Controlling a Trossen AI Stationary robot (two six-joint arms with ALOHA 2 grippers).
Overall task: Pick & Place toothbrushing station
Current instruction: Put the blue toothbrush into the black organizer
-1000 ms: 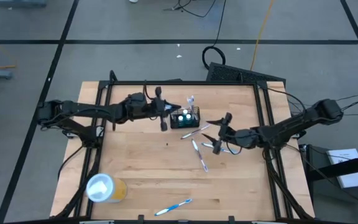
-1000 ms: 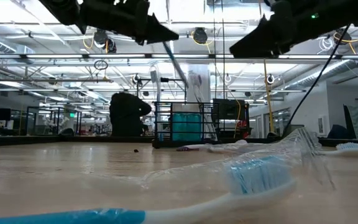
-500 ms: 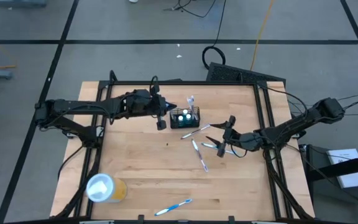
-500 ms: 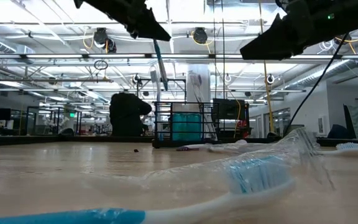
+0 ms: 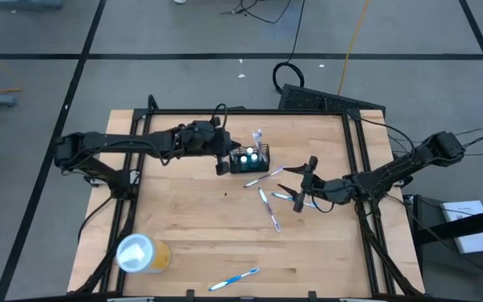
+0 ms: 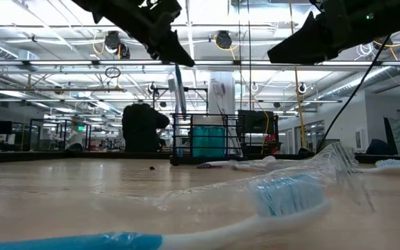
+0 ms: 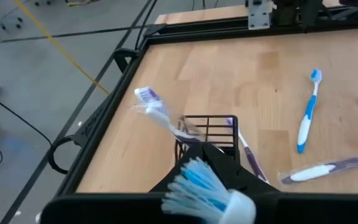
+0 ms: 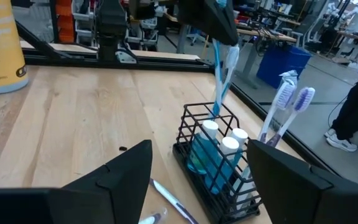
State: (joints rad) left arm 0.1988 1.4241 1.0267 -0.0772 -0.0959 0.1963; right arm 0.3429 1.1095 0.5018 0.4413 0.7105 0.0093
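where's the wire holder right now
In the high view the black wire-mesh holder stands near the table's far edge, about mid-width, just beside the left end effector, with loose toothbrushes nearer the camera.

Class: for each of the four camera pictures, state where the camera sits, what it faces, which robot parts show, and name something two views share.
High view: overhead, looking down on the wooden table; both arms show.
Low view: at table height, facing the room; both arms overhead, a clear-wrapped blue toothbrush close by.
Left wrist view: above the black wire-mesh holder; the shut left gripper holds a blue-bristled toothbrush.
Right wrist view: faces the holder between the open right gripper fingers.
Shared: both wrist views show the holder.
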